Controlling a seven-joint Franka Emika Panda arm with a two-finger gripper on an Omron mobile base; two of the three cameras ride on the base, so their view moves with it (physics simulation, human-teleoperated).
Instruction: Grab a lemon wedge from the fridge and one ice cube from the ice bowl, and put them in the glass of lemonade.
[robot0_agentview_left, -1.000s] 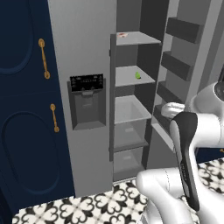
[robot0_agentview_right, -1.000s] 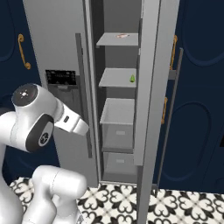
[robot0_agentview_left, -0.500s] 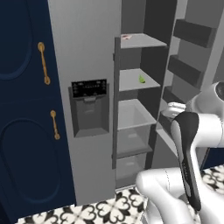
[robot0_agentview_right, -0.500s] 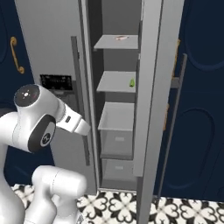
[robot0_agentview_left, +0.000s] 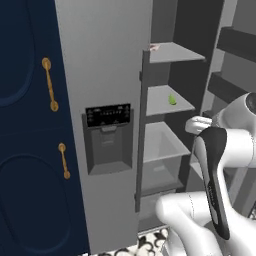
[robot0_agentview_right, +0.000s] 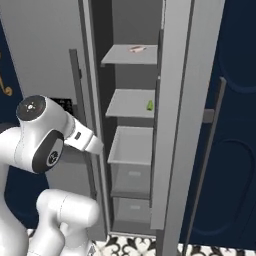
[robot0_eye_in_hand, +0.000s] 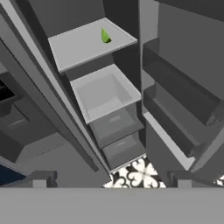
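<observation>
The tall grey fridge (robot0_agentview_left: 105, 60) stands with its right door swung open, its dark dispenser panel (robot0_agentview_left: 107, 116) on the shut left door. The lemon wedge (robot0_agentview_left: 172, 99) (robot0_agentview_right: 149, 105) (robot0_eye_in_hand: 105, 36), tiny and yellow-green, lies on the second shelf (robot0_eye_in_hand: 83, 43) towards its right side. My gripper (robot0_eye_in_hand: 111, 180) is open and empty, well short of the shelf, looking into the open compartment from above and outside. The ice bowl and the glass of lemonade are out of view.
A small pinkish item (robot0_agentview_right: 136, 49) lies on the top shelf. Below the wedge's shelf sit two grey drawers (robot0_agentview_right: 132, 150). The open door (robot0_agentview_right: 180, 125) with its door racks (robot0_eye_in_hand: 179, 100) stands on the right. Navy cabinets (robot0_agentview_left: 25, 150) with brass handles flank the fridge.
The whole picture has shifted and grown: the base has driven closer to the fridge. The gripper stays open and the wedge has not moved on its shelf.
</observation>
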